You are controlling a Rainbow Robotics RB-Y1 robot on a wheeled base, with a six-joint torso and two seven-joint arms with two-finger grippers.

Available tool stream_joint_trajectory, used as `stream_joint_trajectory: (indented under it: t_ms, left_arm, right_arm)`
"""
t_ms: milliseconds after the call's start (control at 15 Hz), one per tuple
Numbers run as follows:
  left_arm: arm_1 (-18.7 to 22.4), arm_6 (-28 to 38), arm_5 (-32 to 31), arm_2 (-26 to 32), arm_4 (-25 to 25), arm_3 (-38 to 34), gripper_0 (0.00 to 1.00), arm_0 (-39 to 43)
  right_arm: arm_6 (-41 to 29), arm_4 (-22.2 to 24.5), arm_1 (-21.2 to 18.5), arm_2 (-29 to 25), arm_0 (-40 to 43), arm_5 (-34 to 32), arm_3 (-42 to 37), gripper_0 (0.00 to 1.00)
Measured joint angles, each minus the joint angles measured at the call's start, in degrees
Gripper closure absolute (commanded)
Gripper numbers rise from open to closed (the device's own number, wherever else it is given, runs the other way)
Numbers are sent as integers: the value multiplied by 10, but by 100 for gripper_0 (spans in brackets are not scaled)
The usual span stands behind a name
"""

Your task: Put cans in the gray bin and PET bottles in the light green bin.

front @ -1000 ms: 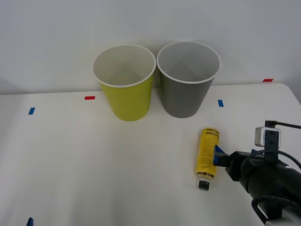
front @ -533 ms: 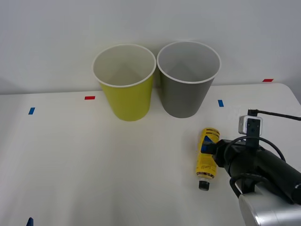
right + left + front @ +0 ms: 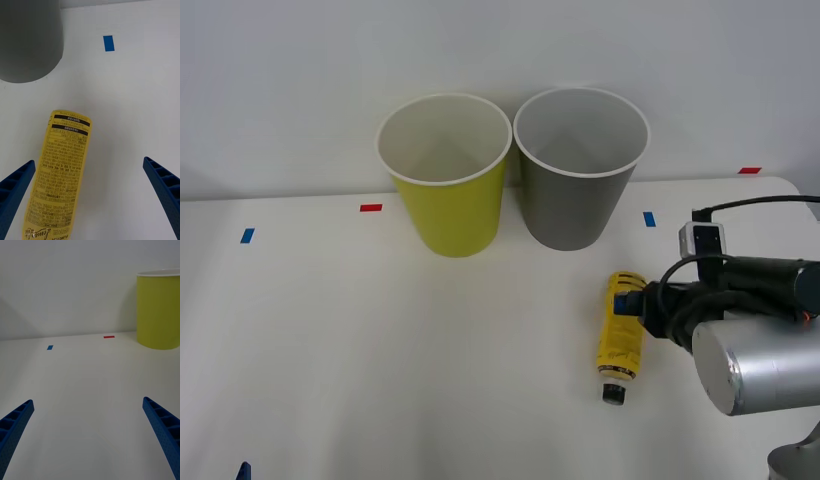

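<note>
the right pincer (image 3: 90, 202), two ribbed blue fingers (image 3: 15, 191) spread wide, hovers low over the white table (image 3: 380, 350) with the slim yellow-labelled plastic bottle (image 3: 60, 176) below its fingers, closer to one finger than the other and not pinched by either. in the front view the bottle (image 3: 620, 335) lies on its side, its small black cap (image 3: 612, 394) pointing toward the robot and its flat end toward the bins. ahead of the pincer stands the round dark gray bin with a thin white rim (image 3: 580, 170), upright; beside it, farther to the left, just about touching, the round yellow-green bin with a white inside (image 3: 445, 180). a blue tape mark (image 3: 108, 43) lies ahead of the pincer. the left pincer (image 3: 90, 442), fingers also spread, waits over bare table well to the left.
</note>
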Motion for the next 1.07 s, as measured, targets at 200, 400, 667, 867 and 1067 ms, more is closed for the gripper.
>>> stream_joint_trajectory:
  t_ms: [200, 400, 667, 867, 1067]
  left_arm:
    - [0, 0, 0, 0, 0, 0, 0, 0]
    - [0, 0, 0, 0, 0, 0, 0, 0]
    - [0, 0, 0, 0, 0, 0, 0, 0]
    - [0, 0, 0, 0, 0, 0, 0, 0]
    - [0, 0, 0, 0, 0, 0, 0, 0]
  right_arm:
    - [-9, -44, -36, 2, -8, 13, 0, 0]
    - [-27, -92, -79, 16, -12, 16, 1, 0]
    - [-105, -140, -125, 42, -18, 16, 4, 0]
    - [-91, -135, -125, 38, -19, 16, 4, 0]
    - [-79, -126, -141, 41, -24, 16, 8, 0]
